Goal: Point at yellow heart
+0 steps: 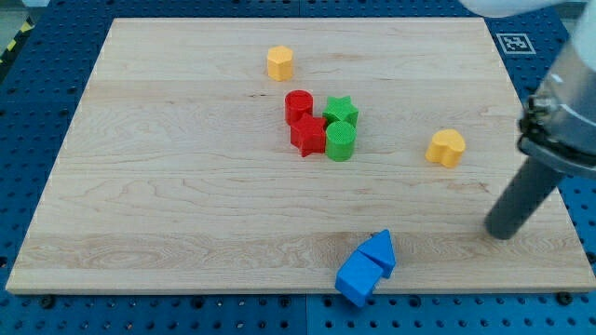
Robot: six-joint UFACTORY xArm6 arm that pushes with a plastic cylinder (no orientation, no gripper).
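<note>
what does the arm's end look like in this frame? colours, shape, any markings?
A straight dark grey cylindrical rod, matte and unmarked, ending at my tip. Above it sits a black collar, then a pale grey rounded arm housing at the view's right edge. No cables or labels are visible on it.

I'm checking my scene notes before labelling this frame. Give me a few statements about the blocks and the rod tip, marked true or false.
1. My tip touches the yellow heart block. False: it is apart, toward the view's lower right of it.
2. The red cylinder block and the green star block sit in one cluster. True.
3. The two blue blocks lie near the wooden board's bottom edge. True.
4. The yellow hexagonal block lies at the view's bottom. False: near the top.
</note>
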